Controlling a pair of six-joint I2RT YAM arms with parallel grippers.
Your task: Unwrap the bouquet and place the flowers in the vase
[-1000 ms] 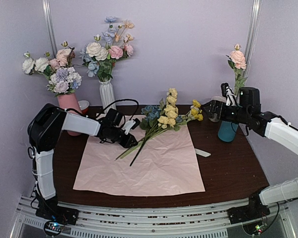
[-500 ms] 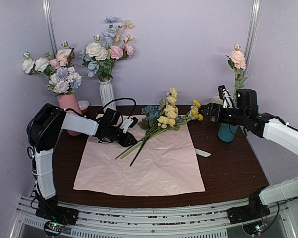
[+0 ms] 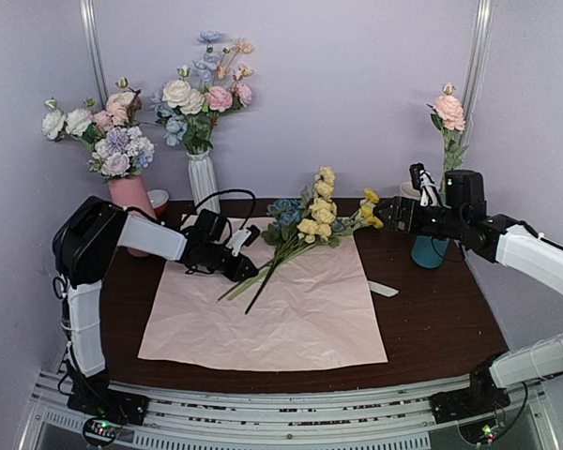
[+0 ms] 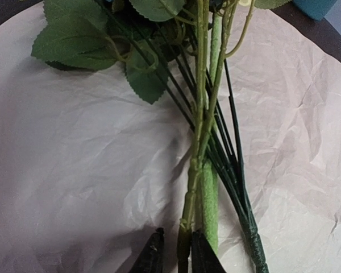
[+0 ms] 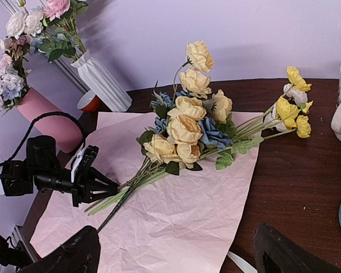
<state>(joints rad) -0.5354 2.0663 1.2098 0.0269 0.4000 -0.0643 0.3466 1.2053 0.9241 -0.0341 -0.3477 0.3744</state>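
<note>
The left claw seems to be closing on a flower's stem on pink paper. The right claw, jaws wide apart, hangs by the teal vase near the desk's right edge.

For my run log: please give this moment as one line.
left tool: closing on flower stem | right tool: open, empty | paper: spread flat | vase: holds one pink flower

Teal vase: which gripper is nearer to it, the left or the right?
Right. The right gripper hangs open just to the left of the vase. The left gripper is far off across the paper, closing on the stem of a flower.
</note>
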